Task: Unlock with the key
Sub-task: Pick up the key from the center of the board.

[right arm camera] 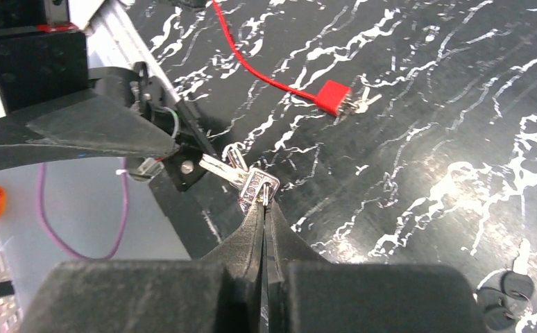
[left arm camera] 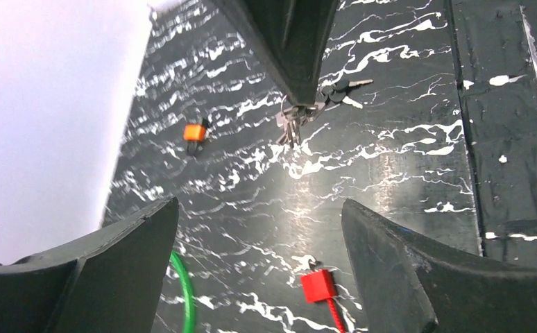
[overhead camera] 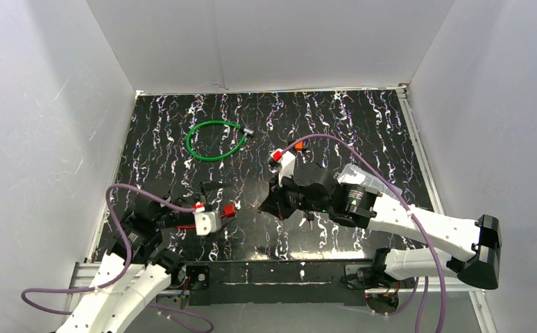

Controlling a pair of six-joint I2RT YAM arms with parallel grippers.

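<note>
Key bunch: pinched at its ring end in the tips of the right gripper, jaws pressed together on it. It is held low over the near middle of the table. From the right wrist view, one silver blade sticks out sideways from the pinch, toward the left arm. From the left wrist view, the other keys dangle under the fingertip.

Left gripper: jaws spread wide, nothing between them. It sits near the right gripper, facing it across bare tabletop.

Cable lock: green loop lying flat at the far left-centre of the table, well apart from both grippers. Its barrel lies at the loop's right end, long axis slanting down and to the right in the top view. Cannot tell which face carries the keyhole.

Relation that matters: the barrel lies beyond the held key, farther from the bases and a little left. Both arms look about equally near it. The blade runs crosswise, so it probably needs turning to line up with the barrel's axis.

Also present: a second set of black-headed keys lying on the table beside the right gripper.
</note>
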